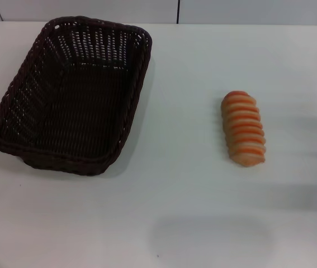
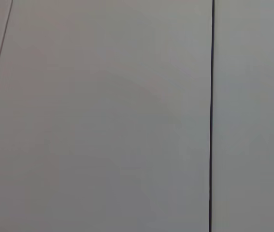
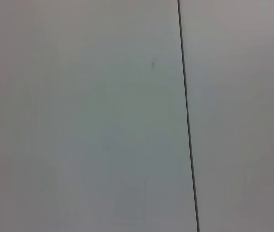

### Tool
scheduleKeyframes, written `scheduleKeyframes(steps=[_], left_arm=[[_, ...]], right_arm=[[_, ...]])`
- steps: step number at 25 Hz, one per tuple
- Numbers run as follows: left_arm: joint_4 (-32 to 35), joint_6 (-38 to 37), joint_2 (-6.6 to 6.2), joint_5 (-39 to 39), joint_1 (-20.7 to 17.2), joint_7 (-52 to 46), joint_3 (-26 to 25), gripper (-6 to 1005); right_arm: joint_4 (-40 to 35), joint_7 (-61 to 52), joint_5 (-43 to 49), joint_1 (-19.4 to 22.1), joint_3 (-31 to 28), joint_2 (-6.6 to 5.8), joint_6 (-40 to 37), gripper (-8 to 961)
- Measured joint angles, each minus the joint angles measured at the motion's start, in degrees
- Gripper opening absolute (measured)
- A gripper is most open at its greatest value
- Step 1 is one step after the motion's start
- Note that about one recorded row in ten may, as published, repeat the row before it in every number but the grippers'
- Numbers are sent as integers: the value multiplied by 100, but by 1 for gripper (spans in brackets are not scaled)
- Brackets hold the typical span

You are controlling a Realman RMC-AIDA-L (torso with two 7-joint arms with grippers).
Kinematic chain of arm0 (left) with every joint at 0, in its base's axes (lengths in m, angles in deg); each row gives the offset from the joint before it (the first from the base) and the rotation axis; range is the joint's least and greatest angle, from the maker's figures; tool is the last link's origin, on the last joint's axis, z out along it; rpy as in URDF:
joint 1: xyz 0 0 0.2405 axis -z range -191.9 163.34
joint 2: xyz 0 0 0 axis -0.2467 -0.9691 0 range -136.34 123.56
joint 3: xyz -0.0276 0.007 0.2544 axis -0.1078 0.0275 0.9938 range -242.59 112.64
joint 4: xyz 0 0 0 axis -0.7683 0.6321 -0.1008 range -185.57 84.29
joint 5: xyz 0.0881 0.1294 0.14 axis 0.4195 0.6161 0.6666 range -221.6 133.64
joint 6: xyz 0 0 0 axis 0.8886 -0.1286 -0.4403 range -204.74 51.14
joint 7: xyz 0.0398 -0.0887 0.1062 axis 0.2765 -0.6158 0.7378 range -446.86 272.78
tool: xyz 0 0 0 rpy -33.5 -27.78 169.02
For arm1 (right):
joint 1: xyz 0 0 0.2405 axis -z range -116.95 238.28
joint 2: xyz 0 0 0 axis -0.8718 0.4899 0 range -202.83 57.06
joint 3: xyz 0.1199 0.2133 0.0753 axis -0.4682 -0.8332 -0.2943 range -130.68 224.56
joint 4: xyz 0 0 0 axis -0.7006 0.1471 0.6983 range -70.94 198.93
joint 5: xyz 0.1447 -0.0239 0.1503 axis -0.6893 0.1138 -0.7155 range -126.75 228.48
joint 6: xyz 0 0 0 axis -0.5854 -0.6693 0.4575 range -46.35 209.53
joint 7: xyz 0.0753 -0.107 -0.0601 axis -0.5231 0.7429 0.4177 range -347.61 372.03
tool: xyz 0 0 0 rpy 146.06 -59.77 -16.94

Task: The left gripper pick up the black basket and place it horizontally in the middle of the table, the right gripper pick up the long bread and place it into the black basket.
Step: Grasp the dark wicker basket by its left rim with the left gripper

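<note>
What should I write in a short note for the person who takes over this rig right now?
Tools: neither the left nor the right one shows in any view; both wrist cameras see only plain pale panels with a dark seam.
Things: the black basket sits empty on the left side of the table, its long side running roughly front to back, slightly skewed. The long bread lies on the table to the right, apart from the basket.
Done: nothing yet.
Left: left arm moves the basket to the middle and lays it horizontally; right arm then puts the bread into it.

bg: pale wall panels (image 1: 91,10) | dark vert. seams (image 1: 178,11) betw. panels
</note>
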Motion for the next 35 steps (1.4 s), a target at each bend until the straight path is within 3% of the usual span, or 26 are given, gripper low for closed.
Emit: scheduleKeyframes(steps=[14, 16, 18, 20, 22, 23, 24, 26, 29, 31, 33, 35], left_arm=[[0, 0, 0, 10, 0, -3, 0, 556], [-114, -10, -13, 51, -7, -604, 273, 556], [-114, -10, -13, 51, -7, -604, 273, 555], [-1391, -477, -35, 155, -283, -2794, 1661, 555], [-2099, -845, -54, 317, -440, -3869, 2291, 555], [-2099, -845, -54, 317, -440, -3869, 2291, 555], [-3266, -1394, -78, 891, -636, -5220, 2991, 556], [-4699, -1973, -48, 2141, -810, -6827, 3478, 556], [-4699, -1973, -48, 2141, -810, -6827, 3478, 563], [-5866, -2236, -24, 3775, -795, -8610, 3700, 567], [-6032, -2222, -24, 4114, -764, -8945, 3734, 571], [-6607, -2175, -24, 5254, -670, -10030, 3895, 575]], right_arm=[[17, 0, 4, 1, -7, 1, -1, 644], [23, 0, 4, 1, -5, 8, -1, 644], [30, 0, 2, 3, -6, 10, -1, 644], [34, 0, -1, 4, -7, 10, -1, 644], [37, 0, -10, 12, -4, 10, -11, 644], [37, 0, -10, 17, -4, 10, -15, 644], [37, 0, -10, 21, -3, 10, -21, 644], [36, 0, -10, 27, 3, 9, -25, 644], [35, 0, -10, 27, 17, 11, -25, 644], [36, 0, -15, 36, 26, 13, -27, 644], [36, 0, -19, 39, 25, 13, -29, 644], [35, 0, -23, 44, 24, 14, -30, 644]])
